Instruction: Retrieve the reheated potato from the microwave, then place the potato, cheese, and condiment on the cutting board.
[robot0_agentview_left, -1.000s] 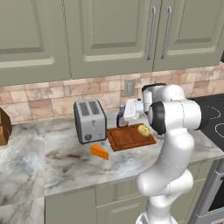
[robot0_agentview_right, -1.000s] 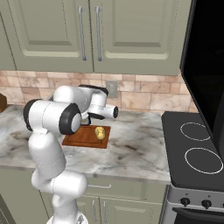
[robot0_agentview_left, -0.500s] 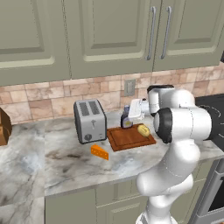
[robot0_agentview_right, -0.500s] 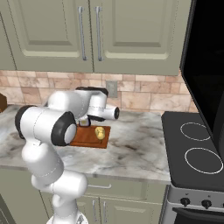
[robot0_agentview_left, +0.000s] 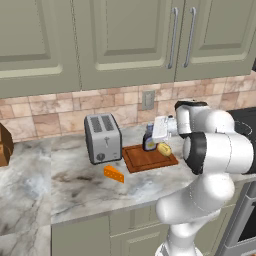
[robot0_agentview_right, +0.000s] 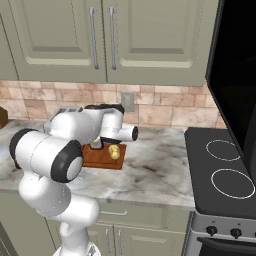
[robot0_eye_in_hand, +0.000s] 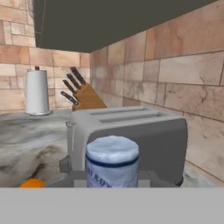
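Countertop (robot0_agentview_left: 60, 165): marbled grey stone under green-grey wall cupboards, tiled backsplash behind. Carries the toaster, cutting board, potato and cheese.

Microwave (robot0_agentview_right: 235, 75): black bulk at the right edge of the right base view, above the stove. Its part in the task looks finished, since the potato is out of it.

Toaster (robot0_agentview_left: 102, 137): silver, two-slot, standing just left of the board. Not part of the task.

Cutting board (robot0_agentview_left: 149, 157): reddish-brown, flat on the counter between toaster and arm. Destination for all three items.

Gripper (robot0_agentview_left: 154, 134): held sideways at the board's back edge, jaws drawn in close around the condiment bottle. The fingertips themselves are hidden in the hand view, so the hold is judged from the bottle sitting right at the hand.

Condiment (robot0_agentview_left: 149, 143): blue-bodied bottle with white cap, upright at the back of the board, against the gripper. In the hand view its cap (robot0_eye_in_hand: 112, 151) sits dead centre, with the toaster close behind. Whether it rests on the wood or hangs just above it cannot be told.

Potato (robot0_agentview_left: 164, 149): yellow lump lying on the board, just beside the bottle. Placed.

Cheese (robot0_agentview_left: 114, 174): orange wedge on bare counter, in front of the toaster, left of the board and apart from it. Not yet placed.

Status: potato done; condiment arriving, release outstanding; cheese remains to be fetched.
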